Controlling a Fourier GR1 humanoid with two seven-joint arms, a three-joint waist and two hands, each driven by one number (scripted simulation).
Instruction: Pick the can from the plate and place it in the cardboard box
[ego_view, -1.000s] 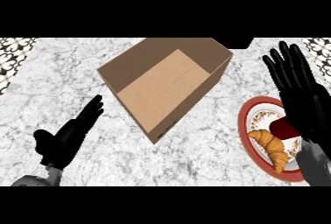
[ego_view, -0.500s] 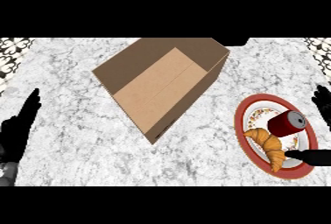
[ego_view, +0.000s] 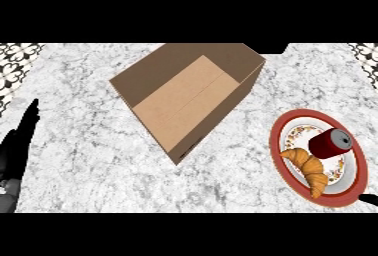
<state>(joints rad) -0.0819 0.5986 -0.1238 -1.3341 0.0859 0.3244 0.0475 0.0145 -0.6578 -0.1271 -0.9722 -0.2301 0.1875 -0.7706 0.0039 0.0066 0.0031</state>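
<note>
A dark red can (ego_view: 329, 143) with a grey top lies on a red-rimmed plate (ego_view: 276, 137) at the right of the counter, touching nothing but the plate and the croissant. An open cardboard box (ego_view: 188, 96) sits empty at the upper middle, turned at an angle. My left hand (ego_view: 18, 146) rests open at the left edge, fingers straight and pointing up, far from the box and the can. Only a small black piece of my right hand (ego_view: 369, 199) shows at the lower right edge, just below the plate and apart from the can.
A croissant (ego_view: 307, 164) lies on the same plate, right beside the can on its lower left. Grey marble counter (ego_view: 96, 175) spreads between box and plate. Patterned tiles (ego_view: 16, 52) line the upper left corner.
My right hand has drawn back down and to the right, from above the plate to almost out of view, uncovering the can. The left hand has moved out to the left edge.
</note>
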